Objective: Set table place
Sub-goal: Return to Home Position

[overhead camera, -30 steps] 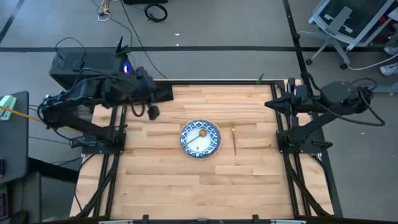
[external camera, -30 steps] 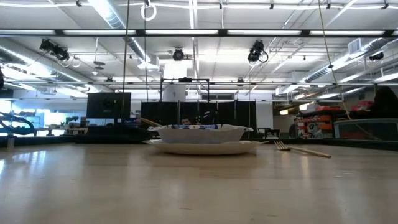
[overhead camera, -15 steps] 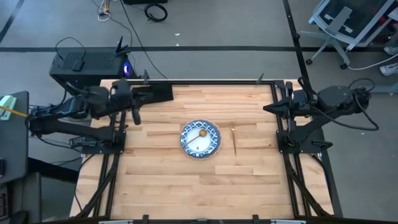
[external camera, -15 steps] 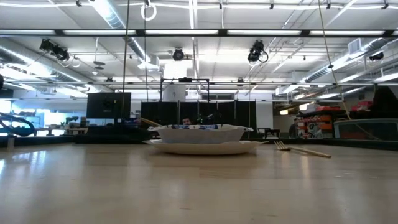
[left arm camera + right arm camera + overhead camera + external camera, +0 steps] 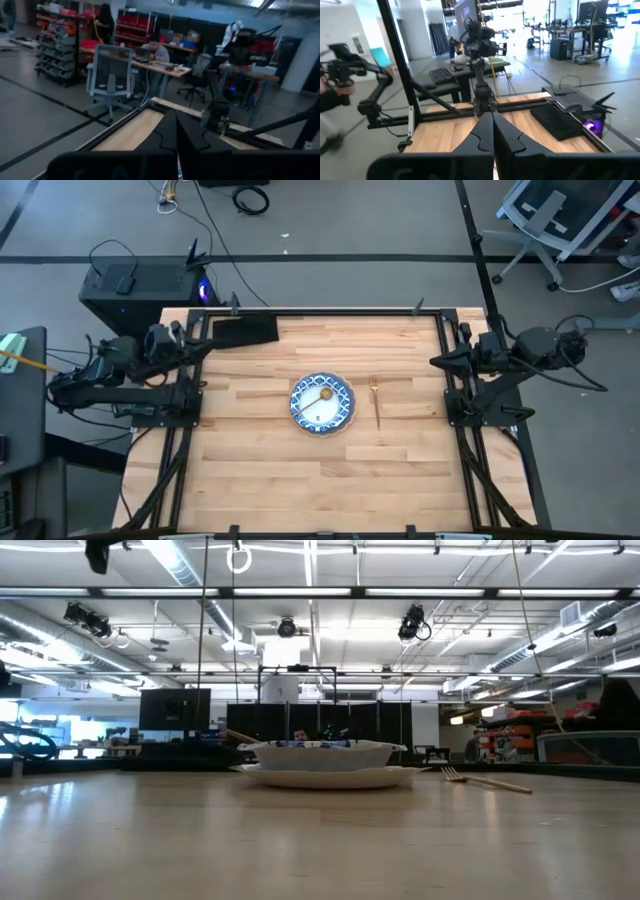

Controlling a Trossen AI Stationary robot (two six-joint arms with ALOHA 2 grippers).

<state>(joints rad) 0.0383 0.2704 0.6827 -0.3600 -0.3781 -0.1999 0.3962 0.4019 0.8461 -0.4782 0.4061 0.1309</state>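
A blue-and-white patterned dish (image 5: pixel 322 402) sits on a round plate (image 5: pixel 325 778) at the table's middle. A thin gold spoon (image 5: pixel 324 393) lies in the dish. A gold fork (image 5: pixel 376 402) lies flat on the wood just right of the plate, and it also shows in the low view (image 5: pixel 486 780). A black napkin (image 5: pixel 243 330) lies flat at the far left corner. My left gripper (image 5: pixel 190 342) is shut and empty at the table's left rail. My right gripper (image 5: pixel 438 360) is shut and empty at the right rail.
Black metal rails (image 5: pixel 330 310) edge the wood table (image 5: pixel 320 470), with bare wood on the near half. A black box (image 5: pixel 130 285) stands on the floor beyond the far left corner. People and office chairs (image 5: pixel 110 75) show in the room beyond.
My left gripper has drawn back from over the table's far left part toward the left edge, and its arm has folded down by the left rail. The plate, dish, spoon, fork and napkin have stayed where they were.
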